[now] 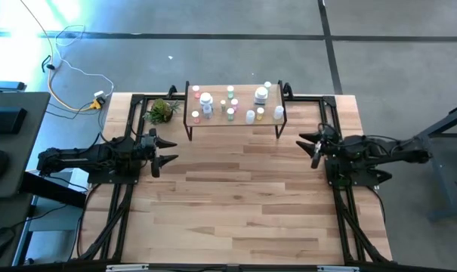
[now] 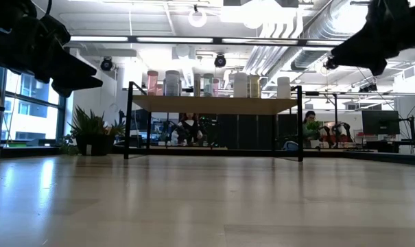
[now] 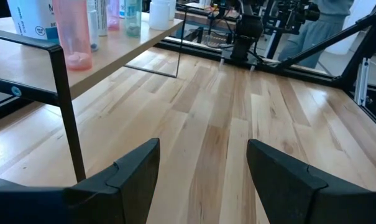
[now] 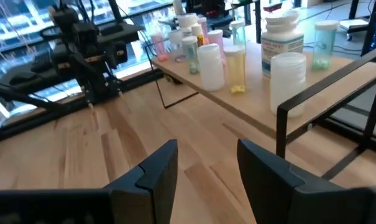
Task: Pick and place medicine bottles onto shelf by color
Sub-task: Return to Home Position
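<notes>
Several medicine bottles (image 1: pixel 232 102) stand upright on the low wooden shelf (image 1: pixel 236 117) at the table's far middle; in the right wrist view they show as white, clear, green and pink ones (image 4: pixel 237 56). My left gripper (image 1: pixel 168 149) hovers open at the table's left, level, pointing toward the middle. My right gripper (image 1: pixel 307 145) hovers open at the right, pointing toward the middle. Neither has anything between its fingers.
A small green plant (image 1: pixel 162 111) sits left of the shelf. Black frame rails (image 1: pixel 118 219) run along the table's left and right sides. The wide wooden tabletop (image 1: pixel 243 204) in front of the shelf is bare. People sit in the room beyond the table (image 2: pixel 310 127).
</notes>
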{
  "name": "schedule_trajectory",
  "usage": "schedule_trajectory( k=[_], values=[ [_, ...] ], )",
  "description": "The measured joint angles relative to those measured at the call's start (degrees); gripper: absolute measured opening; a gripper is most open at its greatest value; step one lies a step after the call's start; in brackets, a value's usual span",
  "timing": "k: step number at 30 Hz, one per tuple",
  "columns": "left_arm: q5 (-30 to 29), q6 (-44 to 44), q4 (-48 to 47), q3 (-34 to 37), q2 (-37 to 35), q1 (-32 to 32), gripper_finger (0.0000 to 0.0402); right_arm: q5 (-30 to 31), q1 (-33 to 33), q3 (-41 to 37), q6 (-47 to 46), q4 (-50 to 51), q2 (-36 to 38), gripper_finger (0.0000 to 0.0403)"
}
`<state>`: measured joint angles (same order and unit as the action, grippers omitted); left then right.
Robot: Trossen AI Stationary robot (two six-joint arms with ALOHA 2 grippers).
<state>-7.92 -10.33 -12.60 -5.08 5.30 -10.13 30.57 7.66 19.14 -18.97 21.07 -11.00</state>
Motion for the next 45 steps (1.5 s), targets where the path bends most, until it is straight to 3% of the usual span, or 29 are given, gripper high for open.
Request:
schedule_trajectory(
  k=[11,17,28,35,45],
  values=[
    [0.02,0.0,0.02,-0.02,0.0,0.0,0.0229,-9.02,0.0,-8.42,-0.53,-5.78,10.32,0.0158],
    [0.02,0.0,0.04,-0.04,0.0,-0.01,0.0229,-12.11,0.0,-12.66,-1.93,-9.8,10.71,0.0158],
    [0.05,0.0,0.07,-0.04,0.0,0.0,0.0229,-12.24,0.0,-14.32,-8.08,-9.67,9.89,0.0158],
    [0.04,0.0,0.07,-0.04,0.0,-0.01,0.0229,-12.13,0.0,-14.3,-0.55,-9.52,9.81,0.0158],
    [0.04,0.0,0.05,-0.04,0.0,0.0,0.0229,-12.13,0.0,-14.28,-0.45,-9.43,9.81,0.0158]
  ],
)
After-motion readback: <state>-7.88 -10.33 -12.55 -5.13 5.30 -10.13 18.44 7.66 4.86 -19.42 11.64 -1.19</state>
